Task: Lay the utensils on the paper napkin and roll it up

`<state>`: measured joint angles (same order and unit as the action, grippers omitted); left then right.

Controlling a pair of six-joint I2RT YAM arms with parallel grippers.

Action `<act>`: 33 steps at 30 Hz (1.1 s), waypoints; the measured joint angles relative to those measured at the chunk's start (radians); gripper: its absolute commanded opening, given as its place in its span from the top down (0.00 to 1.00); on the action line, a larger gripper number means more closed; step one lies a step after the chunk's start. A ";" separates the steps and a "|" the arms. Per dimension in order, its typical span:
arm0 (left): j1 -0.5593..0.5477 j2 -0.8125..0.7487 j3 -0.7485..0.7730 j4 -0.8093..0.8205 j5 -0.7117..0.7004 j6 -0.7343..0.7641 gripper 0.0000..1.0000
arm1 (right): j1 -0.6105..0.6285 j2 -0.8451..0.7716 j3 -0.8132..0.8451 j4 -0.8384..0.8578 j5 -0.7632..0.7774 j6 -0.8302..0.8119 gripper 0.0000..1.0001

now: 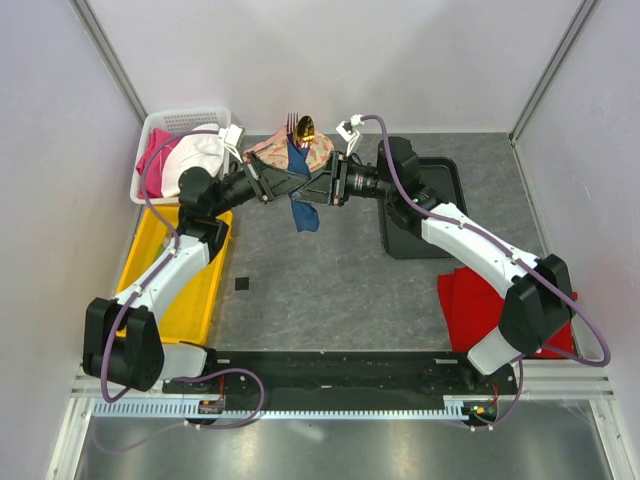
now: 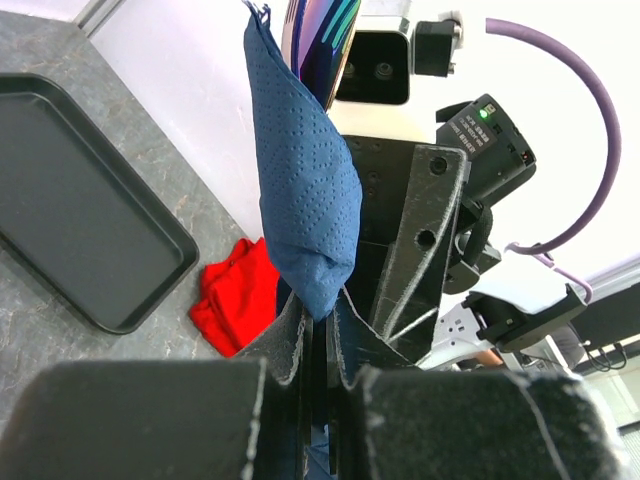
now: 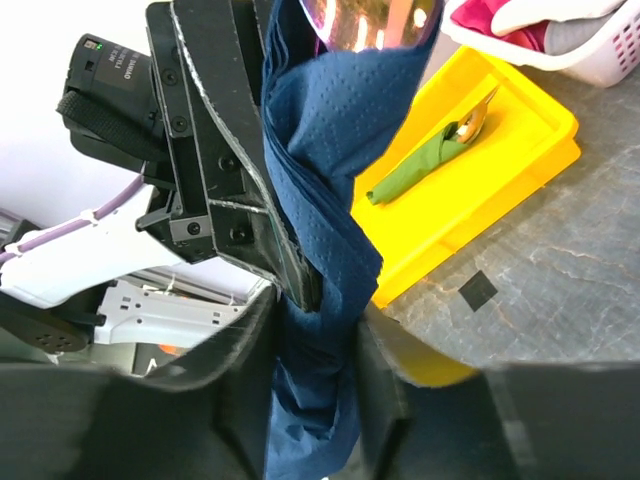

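Surface (image 1: 330, 270), grey and mottled, beneath everything. On its left side a yellow bin (image 1: 195, 300) with a green rolled bundle (image 3: 410, 165) inside; at the far right a black tray (image 1: 445, 185); by the right arm's base a red cloth (image 1: 465, 300); in the far left corner a white basket (image 1: 160, 125) of pink and white cloths. Above the far middle, both arms meeting tip to tip.

Left hand (image 2: 318, 320) clamped shut on the paper napkin (image 1: 305, 212), pinching the blue sheet. Right hand (image 3: 312, 330) part-way open, one finger on each side of the napkin; pressing or loose, impossible to tell.

Napkin off the surface, bunched, a tail hanging below the hands, peach floral fabric (image 1: 268, 150) just behind. Utensils (image 1: 303, 126) upright in its top, gold heads poking out. Small black square (image 1: 241, 285) on the surface near the bin.
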<state>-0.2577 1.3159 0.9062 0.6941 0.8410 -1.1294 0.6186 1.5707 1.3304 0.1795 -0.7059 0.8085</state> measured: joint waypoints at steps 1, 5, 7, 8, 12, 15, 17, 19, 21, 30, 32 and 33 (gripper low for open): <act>-0.001 0.000 -0.003 0.003 0.000 0.000 0.98 | 0.000 0.000 0.000 0.000 -0.004 0.003 0.65; -0.002 0.001 -0.004 0.005 0.006 0.000 0.98 | -0.001 0.001 0.000 0.003 -0.017 0.018 0.83; -0.002 0.002 -0.004 0.013 0.010 0.000 0.98 | -0.002 0.002 0.000 0.007 -0.021 0.027 1.00; -0.002 0.002 -0.003 0.019 0.012 0.000 0.98 | -0.003 0.002 0.000 0.007 -0.024 0.034 1.00; -0.002 0.002 0.010 0.010 0.024 0.008 0.91 | -0.006 0.002 -0.002 0.020 -0.035 0.046 1.00; -0.002 -0.001 0.031 -0.034 0.027 0.042 0.80 | -0.008 0.001 -0.015 0.052 -0.037 0.054 1.00; -0.002 -0.007 0.037 -0.068 0.027 0.070 0.68 | -0.008 0.001 -0.024 0.064 -0.039 0.056 1.00; -0.002 -0.018 0.038 -0.103 0.026 0.102 0.62 | -0.008 -0.001 -0.032 0.071 -0.040 0.056 1.00; 0.000 -0.032 0.042 -0.134 0.024 0.126 0.60 | -0.008 -0.002 -0.042 0.075 -0.046 0.060 1.00; 0.036 -0.063 0.044 -0.190 0.022 0.158 0.19 | -0.018 -0.020 -0.048 0.121 -0.082 0.072 1.00; 0.059 -0.073 0.039 -0.188 0.021 0.150 0.05 | -0.026 -0.025 -0.055 0.154 -0.089 0.088 1.00; 0.071 -0.079 0.034 -0.189 0.020 0.143 0.00 | -0.029 -0.027 -0.061 0.171 -0.094 0.097 1.00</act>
<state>-0.1867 1.2366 0.9405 0.5053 0.8612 -0.9859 0.5900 1.5433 1.2694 0.3508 -0.7998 0.9058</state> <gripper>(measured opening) 0.788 0.040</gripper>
